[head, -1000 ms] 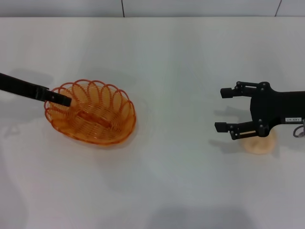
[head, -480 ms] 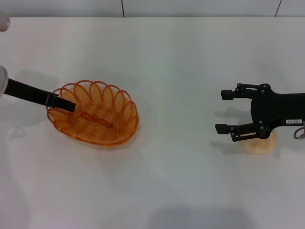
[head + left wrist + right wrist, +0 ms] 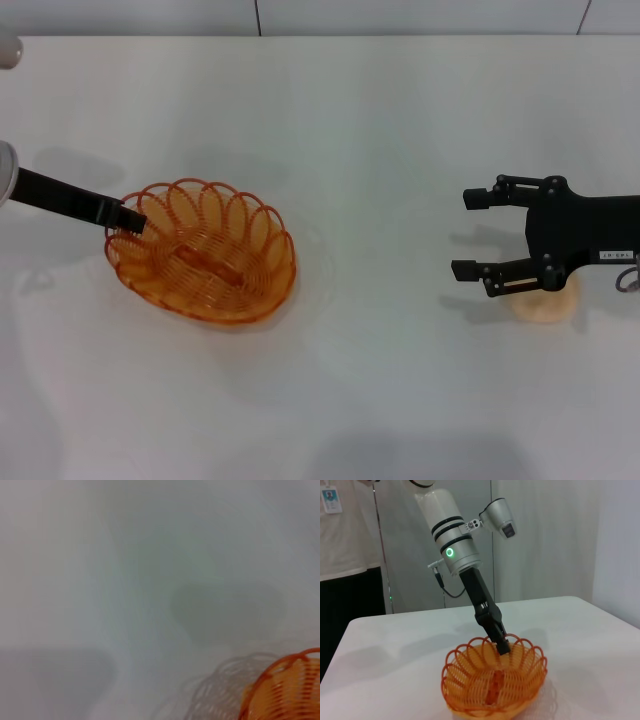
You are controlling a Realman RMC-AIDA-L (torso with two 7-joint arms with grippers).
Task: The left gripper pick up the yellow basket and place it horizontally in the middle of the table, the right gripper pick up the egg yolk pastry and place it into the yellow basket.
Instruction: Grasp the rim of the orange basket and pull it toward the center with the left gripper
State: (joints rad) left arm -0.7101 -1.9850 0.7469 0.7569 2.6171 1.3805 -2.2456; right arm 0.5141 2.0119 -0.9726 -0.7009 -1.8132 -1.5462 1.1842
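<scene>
The yellow basket is at the left of the white table. My left gripper is closing on the basket's left rim. The right wrist view shows this gripper on the far rim of the basket, which sits slightly tilted. The left wrist view shows only an edge of the basket. My right gripper is open and empty at the right, hovering just left of and over the egg yolk pastry. The pastry lies on the table, partly hidden by the gripper's body.
The far table edge runs along the top of the head view. A person stands behind the table's far side in the right wrist view. Bare tabletop lies between the basket and the right gripper.
My left gripper has nudged the basket a little to the right and toward the front of the table. The right gripper and the pastry have stayed where they were.
</scene>
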